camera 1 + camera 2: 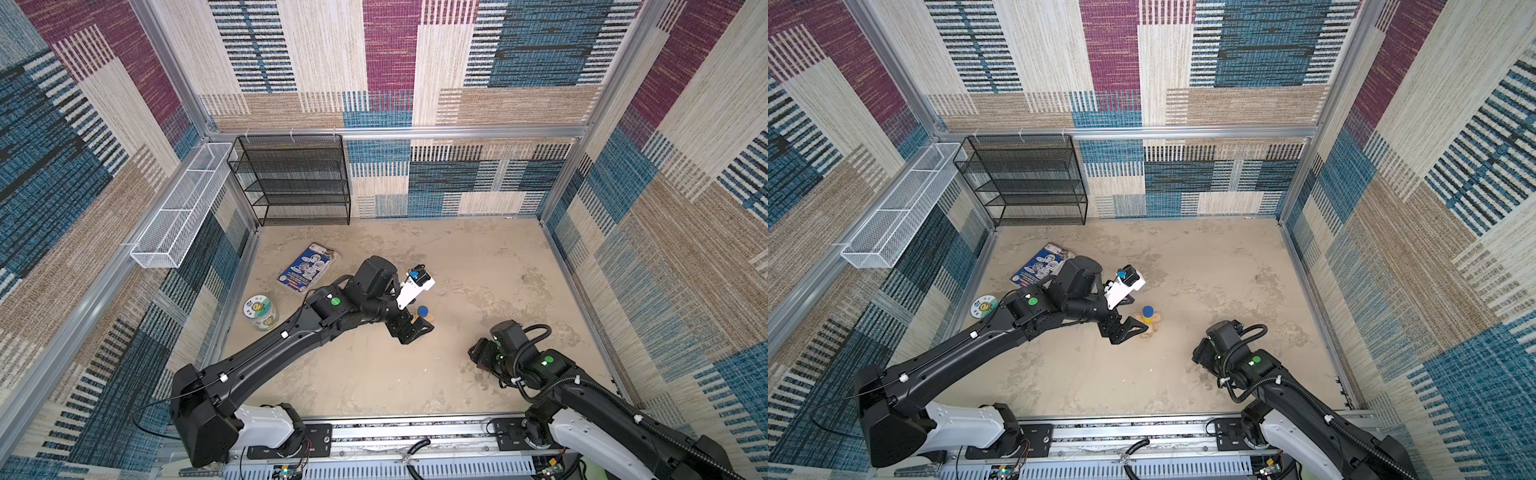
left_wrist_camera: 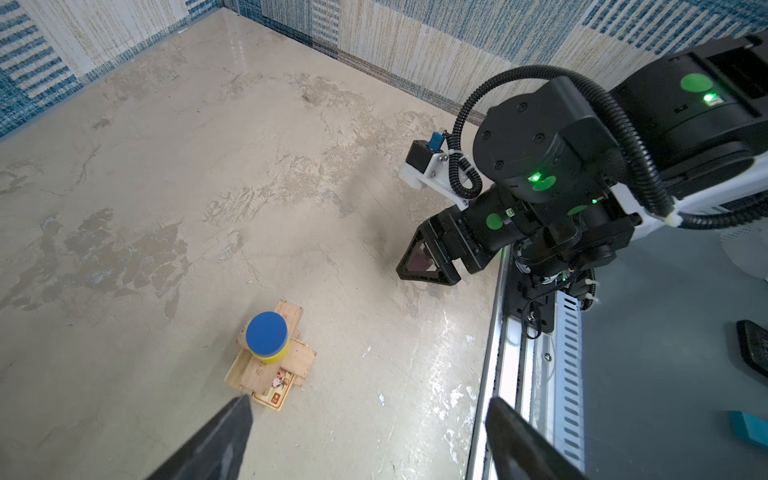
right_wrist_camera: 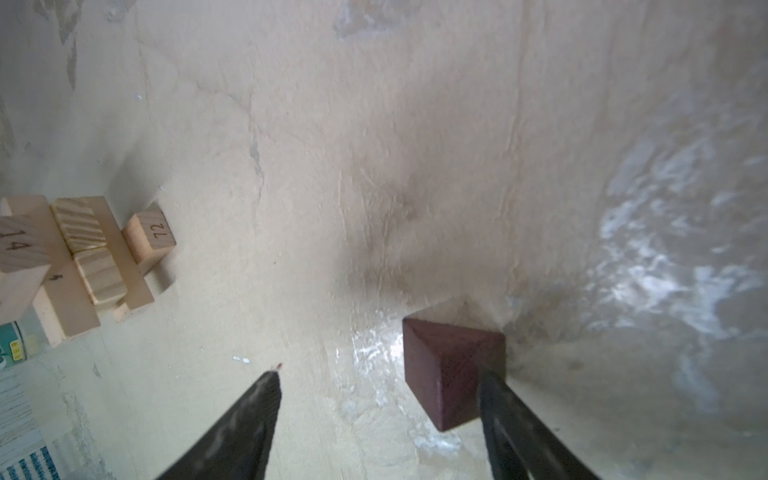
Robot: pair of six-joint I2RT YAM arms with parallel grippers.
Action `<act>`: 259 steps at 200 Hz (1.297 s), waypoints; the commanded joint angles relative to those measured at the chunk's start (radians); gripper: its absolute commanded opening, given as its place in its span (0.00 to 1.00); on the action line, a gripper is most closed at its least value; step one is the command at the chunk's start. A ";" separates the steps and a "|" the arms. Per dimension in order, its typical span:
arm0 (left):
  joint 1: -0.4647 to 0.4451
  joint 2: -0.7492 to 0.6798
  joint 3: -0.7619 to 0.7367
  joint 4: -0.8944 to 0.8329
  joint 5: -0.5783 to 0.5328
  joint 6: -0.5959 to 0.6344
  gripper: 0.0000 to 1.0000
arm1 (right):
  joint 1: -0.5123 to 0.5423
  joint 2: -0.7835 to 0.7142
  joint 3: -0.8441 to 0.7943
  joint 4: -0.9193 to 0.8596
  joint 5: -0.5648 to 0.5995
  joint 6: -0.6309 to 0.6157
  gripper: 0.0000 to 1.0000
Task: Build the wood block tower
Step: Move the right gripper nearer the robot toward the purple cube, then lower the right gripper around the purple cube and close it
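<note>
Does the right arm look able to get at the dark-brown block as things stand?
Likely yes: the dark-brown block lies on the table between the open fingers of the right tool, close against one finger, with nothing else beside it. The tower stands well off.

Left pincer [image 1: 422, 323] spread beside the blue disc [image 1: 422, 310], blue packet [image 1: 308, 268] and jar [image 1: 261, 312] further left

The bars [image 3: 89, 232] are bare pale wood, grain showing, matt. The brown block [image 3: 449, 370] is smooth, stained, dull. The table [image 2: 208, 166] is mottled with a faint sheen. The walls [image 1: 374, 62] look woven cloth; the shelf [image 1: 295, 178], black metal mesh.
</note>
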 commanded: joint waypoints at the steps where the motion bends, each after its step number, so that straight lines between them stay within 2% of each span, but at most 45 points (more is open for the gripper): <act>1: -0.001 0.000 0.009 -0.002 -0.001 0.015 0.93 | 0.000 -0.010 -0.006 -0.017 -0.043 0.004 0.77; 62: -0.001 0.002 0.009 -0.003 -0.008 0.018 0.92 | 0.001 -0.010 -0.049 0.022 -0.122 0.008 0.76; 97: -0.002 0.005 0.008 -0.005 -0.008 0.018 0.92 | 0.000 0.017 -0.042 0.061 -0.100 -0.004 0.76; 181: -0.001 0.016 0.012 -0.009 -0.009 0.019 0.92 | 0.000 0.275 0.049 0.266 -0.112 -0.072 0.77; 232: -0.001 0.016 0.014 -0.010 -0.014 0.023 0.93 | 0.000 0.429 0.148 0.334 -0.100 -0.122 0.77; 259: -0.002 0.013 0.013 -0.012 -0.021 0.026 0.93 | 0.001 0.475 0.186 0.306 -0.094 -0.146 0.77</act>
